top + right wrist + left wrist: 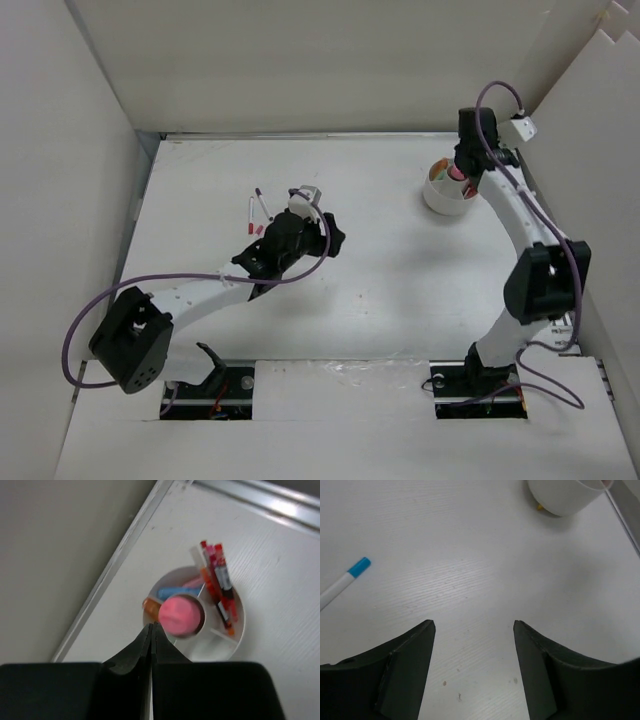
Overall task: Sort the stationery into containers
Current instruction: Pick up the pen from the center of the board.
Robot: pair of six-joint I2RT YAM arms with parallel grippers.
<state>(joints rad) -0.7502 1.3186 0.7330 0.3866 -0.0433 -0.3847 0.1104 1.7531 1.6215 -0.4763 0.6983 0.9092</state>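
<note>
The white round cup (pixel 440 195) with inner dividers stands at the back right. In the right wrist view the cup (pixel 241 622) holds a round pink eraser (pixel 183 615) in its middle cell, red pens (pixel 220 582) in one outer cell, and a blue piece (pixel 172 591) and an orange piece (pixel 151 607) in others. My right gripper (pixel 151 626) is shut and empty, above the cup's near rim; it also shows in the top view (pixel 466 160). My left gripper (pixel 474 625) is open and empty over bare table (pixel 325 237). A white pen with a blue cap (pixel 344 582) lies to its left.
Two thin pens (pixel 257 208) and a small pink piece (pixel 258 230) lie left of the left gripper on the table. The cup's base shows at the top right of the left wrist view (pixel 565 495). White walls enclose the table on the left, back and right.
</note>
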